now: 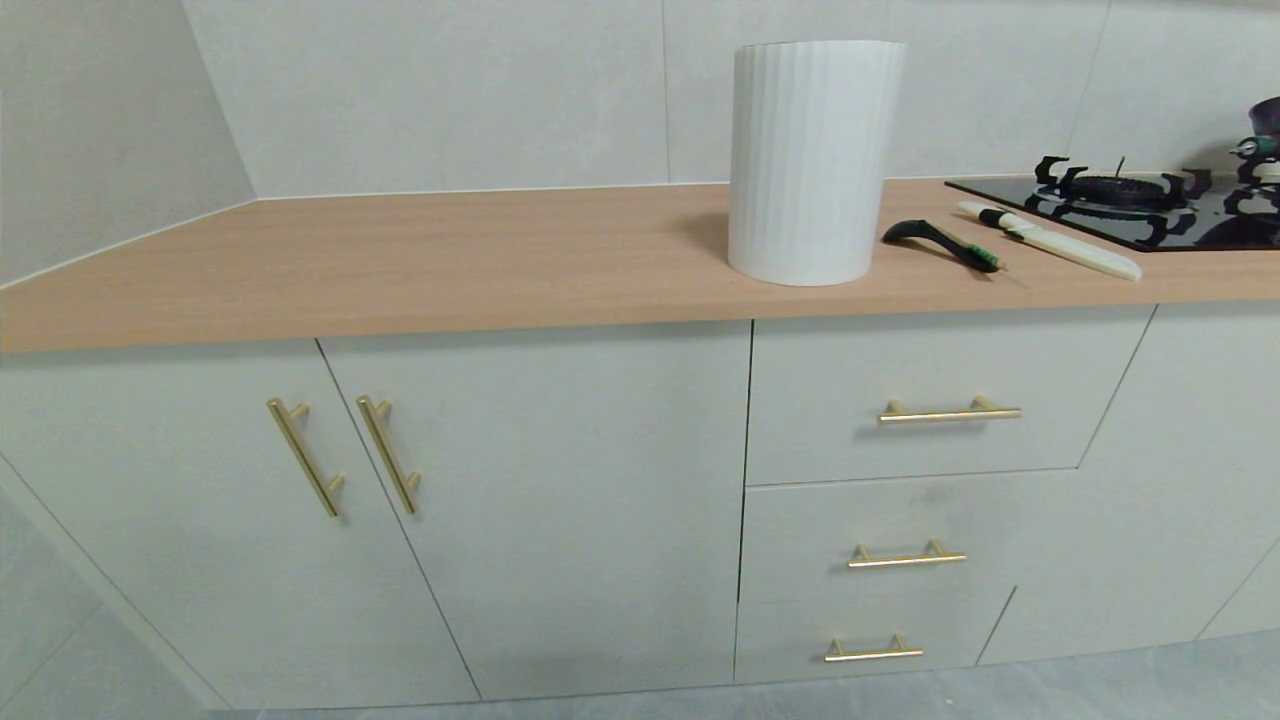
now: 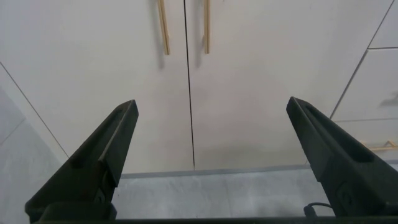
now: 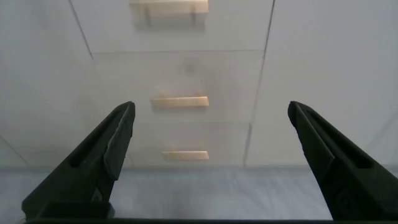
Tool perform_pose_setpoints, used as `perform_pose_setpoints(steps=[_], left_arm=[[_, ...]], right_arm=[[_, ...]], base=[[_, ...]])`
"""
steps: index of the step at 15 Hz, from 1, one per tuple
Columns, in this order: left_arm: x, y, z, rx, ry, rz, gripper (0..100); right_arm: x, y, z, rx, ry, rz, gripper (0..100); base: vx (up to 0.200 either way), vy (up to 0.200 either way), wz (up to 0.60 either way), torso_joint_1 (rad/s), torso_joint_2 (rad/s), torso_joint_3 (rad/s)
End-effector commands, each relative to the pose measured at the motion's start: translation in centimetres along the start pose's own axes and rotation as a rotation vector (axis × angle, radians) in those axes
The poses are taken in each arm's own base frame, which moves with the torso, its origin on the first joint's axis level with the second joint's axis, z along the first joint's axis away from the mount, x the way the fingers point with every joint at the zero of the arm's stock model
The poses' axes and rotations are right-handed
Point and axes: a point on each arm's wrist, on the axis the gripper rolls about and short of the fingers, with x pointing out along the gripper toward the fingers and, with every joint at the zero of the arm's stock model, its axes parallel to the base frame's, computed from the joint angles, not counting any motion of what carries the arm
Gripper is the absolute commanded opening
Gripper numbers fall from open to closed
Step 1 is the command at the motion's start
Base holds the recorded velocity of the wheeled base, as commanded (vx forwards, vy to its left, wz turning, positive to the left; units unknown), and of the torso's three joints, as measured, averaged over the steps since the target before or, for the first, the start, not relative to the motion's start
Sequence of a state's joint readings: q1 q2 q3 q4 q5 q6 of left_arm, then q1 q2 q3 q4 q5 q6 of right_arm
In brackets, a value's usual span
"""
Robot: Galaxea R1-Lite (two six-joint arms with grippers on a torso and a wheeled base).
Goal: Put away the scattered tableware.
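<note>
My left gripper [image 2: 210, 106] and right gripper [image 3: 210, 107] hang low before the cabinets [image 1: 560, 480], both spread wide and empty (ready, I judge), as the black utensil [image 1: 940, 243] and white knife [image 1: 1050, 240] lie on the countertop [image 1: 400, 260] beside the white holder [image 1: 812, 160].

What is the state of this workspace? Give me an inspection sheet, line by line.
surface: wooden counter.
job's things: black utensil and white knife lie beside the hob; white ribbed holder stands upright next to them.
clutter: nothing seen.
grippers: left gripper, jaws open, empty, facing the cabinet doors; right gripper, jaws open, empty, facing the drawers.
cables: a short black cable by the left gripper's finger.
surroundings: hob at the counter's right end; tiled wall behind; grey floor.
</note>
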State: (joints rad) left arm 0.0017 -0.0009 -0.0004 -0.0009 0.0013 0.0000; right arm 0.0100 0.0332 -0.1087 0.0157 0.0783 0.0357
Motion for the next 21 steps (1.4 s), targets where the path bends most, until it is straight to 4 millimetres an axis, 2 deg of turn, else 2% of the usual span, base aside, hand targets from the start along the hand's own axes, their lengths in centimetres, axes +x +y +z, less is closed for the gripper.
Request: perform_pose_setpoints(steps=[1, 5, 7, 8, 9, 12, 13, 16, 18, 21], left_arm=[[0.0, 0.0, 0.0, 0.0, 0.001, 0.0, 100], [0.0, 0.0, 0.0, 0.0, 0.001, 0.0, 100], [0.0, 0.0, 0.0, 0.0, 0.001, 0.0, 100], [0.0, 0.0, 0.0, 0.0, 0.001, 0.0, 100], [0.0, 0.0, 0.0, 0.0, 0.001, 0.0, 100], [0.0, 0.0, 0.0, 0.0, 0.001, 0.0, 100], [0.0, 0.0, 0.0, 0.0, 0.001, 0.0, 100], [0.0, 0.0, 0.0, 0.0, 0.001, 0.0, 100], [0.0, 0.0, 0.0, 0.0, 0.001, 0.0, 100], [0.0, 0.0, 0.0, 0.0, 0.001, 0.0, 100]], right_arm=[[1.2, -0.1, 1.7, 0.024, 0.097, 0.059, 100], [4.2, 0.0, 2.7, 0.021, 0.297, 0.174, 100], [7.6, 0.6, 3.9, 0.014, 0.463, 0.217, 100], [7.6, 0.6, 3.9, 0.014, 0.463, 0.217, 100], [11.5, 1.1, 4.6, 0.011, 0.598, 0.211, 100], [16.3, 1.7, 4.3, 0.011, 0.709, 0.202, 100], [19.2, 2.1, 3.0, 0.01, 0.762, 0.199, 100], [25.0, 2.6, -1.2, 0.012, 0.808, 0.177, 100], [27.8, 2.4, -4.3, 0.011, 0.809, 0.153, 100], [30.9, 1.6, -7.8, 0.007, 0.809, 0.091, 100]], base=[[0.0, 0.0, 0.0, 0.0, 0.0, 0.0], [0.0, 0.0, 0.0, 0.0, 0.0, 0.0], [0.0, 0.0, 0.0, 0.0, 0.0, 0.0], [0.0, 0.0, 0.0, 0.0, 0.0, 0.0], [0.0, 0.0, 0.0, 0.0, 0.0, 0.0], [0.0, 0.0, 0.0, 0.0, 0.0, 0.0], [0.0, 0.0, 0.0, 0.0, 0.0, 0.0], [0.0, 0.0, 0.0, 0.0, 0.0, 0.0], [0.0, 0.0, 0.0, 0.0, 0.0, 0.0], [0.0, 0.0, 0.0, 0.0, 0.0, 0.0]])
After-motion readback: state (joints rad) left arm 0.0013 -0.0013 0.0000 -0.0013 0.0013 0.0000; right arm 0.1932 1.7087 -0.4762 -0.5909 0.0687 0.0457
